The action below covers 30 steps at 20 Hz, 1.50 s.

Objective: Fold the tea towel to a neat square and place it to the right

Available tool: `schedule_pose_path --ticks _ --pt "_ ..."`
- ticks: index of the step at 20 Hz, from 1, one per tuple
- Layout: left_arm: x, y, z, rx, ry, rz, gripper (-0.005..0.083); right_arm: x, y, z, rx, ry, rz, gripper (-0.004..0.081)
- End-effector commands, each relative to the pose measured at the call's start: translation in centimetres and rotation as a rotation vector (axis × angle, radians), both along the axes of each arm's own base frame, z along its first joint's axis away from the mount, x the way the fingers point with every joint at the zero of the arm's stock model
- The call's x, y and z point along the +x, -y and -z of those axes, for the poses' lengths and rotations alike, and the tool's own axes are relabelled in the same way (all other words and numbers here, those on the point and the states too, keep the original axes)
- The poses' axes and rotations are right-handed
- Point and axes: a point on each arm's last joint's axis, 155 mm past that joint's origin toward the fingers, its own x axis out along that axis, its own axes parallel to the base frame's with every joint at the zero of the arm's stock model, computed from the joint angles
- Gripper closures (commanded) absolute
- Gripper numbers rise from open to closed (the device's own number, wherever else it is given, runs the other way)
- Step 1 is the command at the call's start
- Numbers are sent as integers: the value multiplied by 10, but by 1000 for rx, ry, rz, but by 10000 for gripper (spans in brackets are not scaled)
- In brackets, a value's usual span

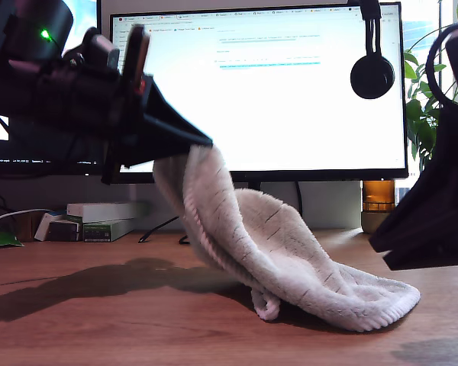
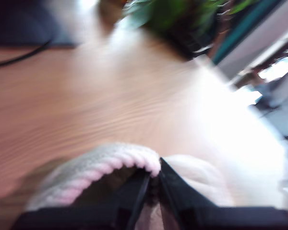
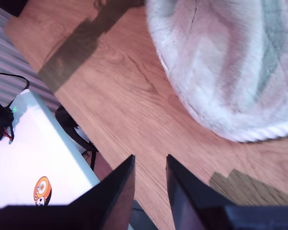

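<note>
The tea towel (image 1: 290, 259) is a fluffy off-white cloth with faint line stitching. One end is lifted high and the other end lies on the wooden desk (image 1: 99, 320) toward the exterior view's right. My first gripper (image 1: 202, 143), reaching in from the exterior view's left, is shut on the raised end; in the first wrist view its tips (image 2: 153, 179) pinch the towel's pink ribbed edge (image 2: 101, 165). My second gripper (image 1: 382, 244) hovers at the exterior view's right, just beyond the resting end. It stands open (image 3: 150, 165) with bare desk between its fingers and the towel (image 3: 230, 62) ahead of it.
A large lit monitor (image 1: 275, 91) stands behind the towel, with headphones (image 1: 372, 72) hung on its top corner. A plant (image 1: 420, 114) is at the exterior view's far right, and stacked boxes (image 1: 99, 217) at its left. A white slab with an orange sticker (image 3: 33, 163) lies off the desk edge.
</note>
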Motion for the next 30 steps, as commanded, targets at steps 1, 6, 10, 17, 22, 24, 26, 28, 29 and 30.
schedule_pose_path --ticks 1,6,10,17,22,24,26,28,29,30 --pt "16 5 0 -2 28 -2 797 2 -4 -6 7 18 -12 588" --pt "26 21 -27 -61 47 50 660 1 -3 -5 3 10 -12 587" --pt "14 23 -24 -61 15 105 308 1 -3 -5 4 12 -12 587" --pt "11 -4 -6 -6 0 150 314 0 -3 -6 6 7 -13 588" --pt "0 -36 2 -12 -97 190 489 1 -4 -6 6 9 -12 588" --pt "-5 -37 -3 -18 -83 214 548 1 -4 -6 7 10 -12 588" --pt "-5 -35 -10 -14 -53 221 587 1 -4 -6 7 10 -12 588" --pt "-4 -35 -12 6 -35 209 673 1 -4 -6 8 10 -12 588" --pt "-7 -36 -14 20 -9 223 744 1 -4 -6 7 10 -12 588" --pt "-9 -37 -16 40 29 239 801 1 -4 -6 7 10 -12 588"
